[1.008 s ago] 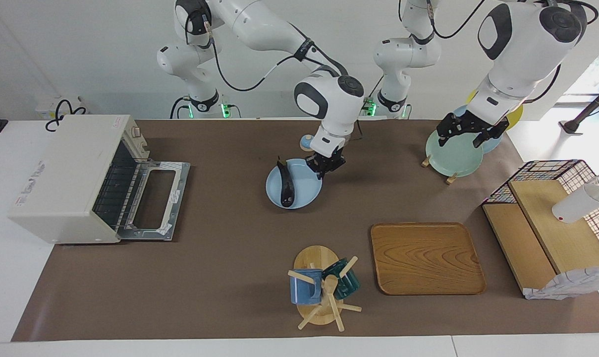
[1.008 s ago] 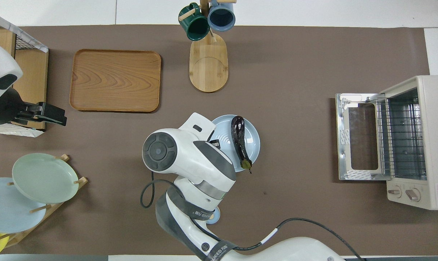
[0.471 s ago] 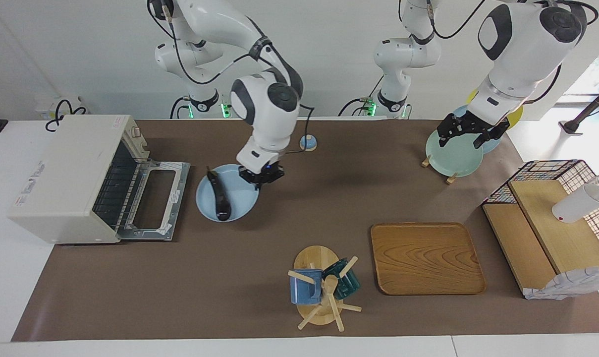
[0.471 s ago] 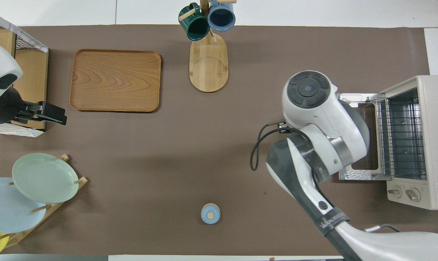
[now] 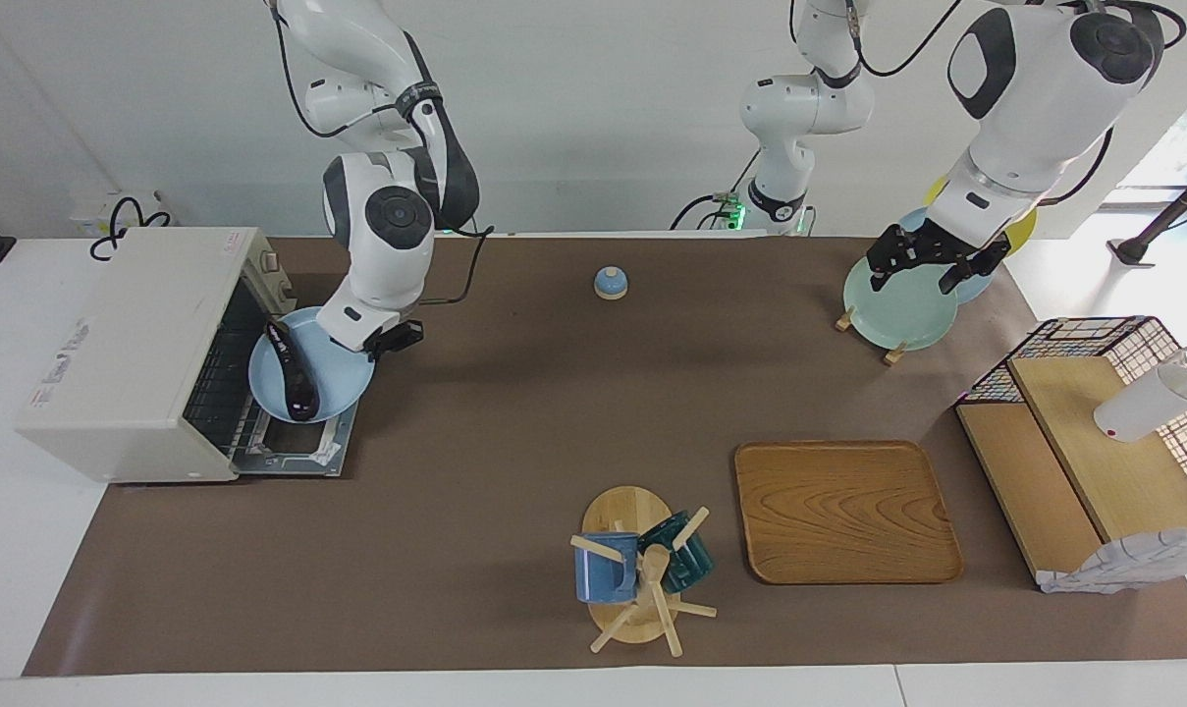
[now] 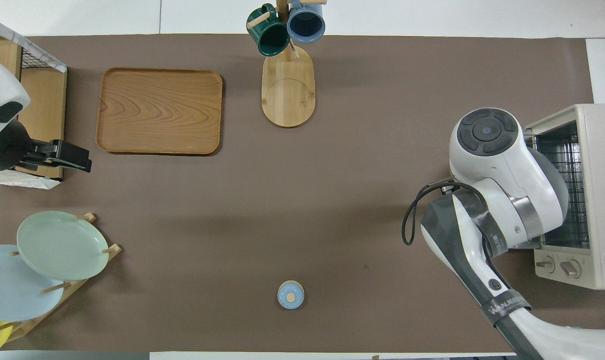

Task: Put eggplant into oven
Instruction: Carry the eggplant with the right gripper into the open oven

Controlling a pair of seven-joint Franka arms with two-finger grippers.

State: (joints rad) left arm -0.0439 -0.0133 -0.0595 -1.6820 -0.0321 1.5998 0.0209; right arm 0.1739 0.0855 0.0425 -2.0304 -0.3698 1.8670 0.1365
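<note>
Purple-black eggplant [image 5: 294, 375] rode a blue plate [image 5: 333, 388] over the oven [image 5: 132, 353] door, left of frame; right tool [image 5: 389, 341] clenched on its rim. Left tool [image 5: 922, 263] waited, released.

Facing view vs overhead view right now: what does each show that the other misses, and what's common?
Facing view only: the eggplant lying on the blue plate, which the right claw holds shut by its rim over the oven's open door; the oven's full body.
Overhead view only: the oven's knobs face-on; the right arm's wrist covers plate, eggplant and door.
Both: the oven rack, the left claw waiting open over the plate rack, the wooden tray, the mug tree, the small blue knob.
</note>
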